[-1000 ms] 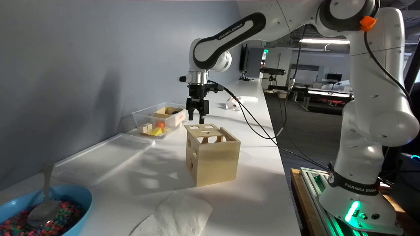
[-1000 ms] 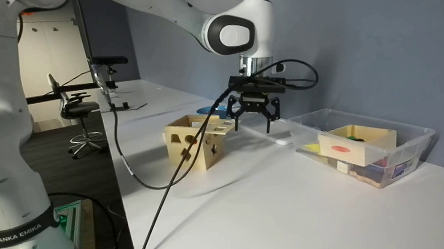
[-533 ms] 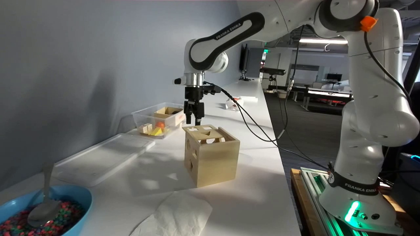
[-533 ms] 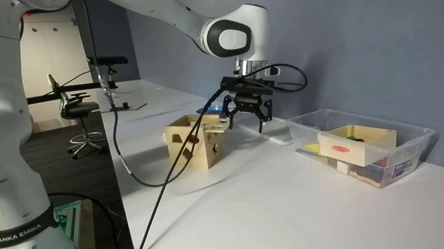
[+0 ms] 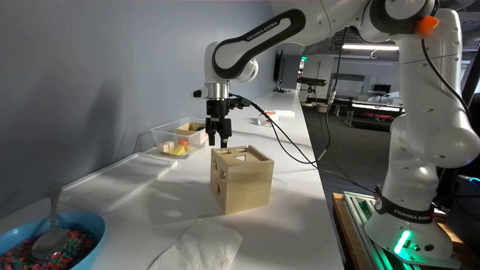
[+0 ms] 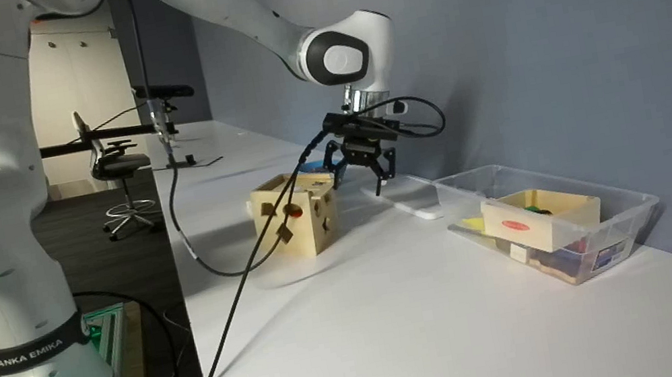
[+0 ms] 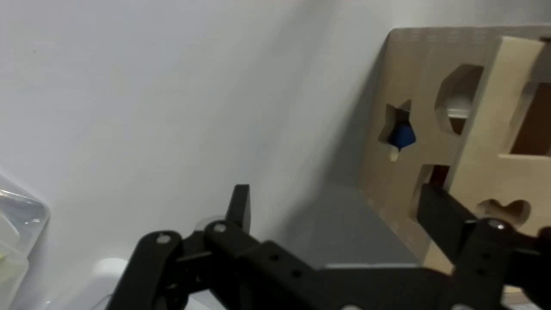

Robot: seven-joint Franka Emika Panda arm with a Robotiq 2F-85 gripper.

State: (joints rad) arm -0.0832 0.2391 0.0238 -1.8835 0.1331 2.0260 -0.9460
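Looks like I'm driving in an office-style lab: black flat monitor (image 5: pixel 381 88), grey wheeled swivel chair (image 6: pixel 126 163), and my glossy white robot arm (image 5: pixel 427 138) on silver metal rails (image 5: pixel 358 219).

Exterior views face opposite ways along the shared counter (image 6: pixel 402 341); the wrist view looks down, near the shape-sorter box (image 7: pixel 473 148).

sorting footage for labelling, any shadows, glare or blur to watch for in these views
In both exterior views, the arm casts a soft shadow on the wall and the green base light glares; in an exterior view, the wooden box throws a bright-patched shadow on the table; in the wrist view, its star-holed side is shaded, the clear bin glints at its edge, and the gripper looks slightly soft.
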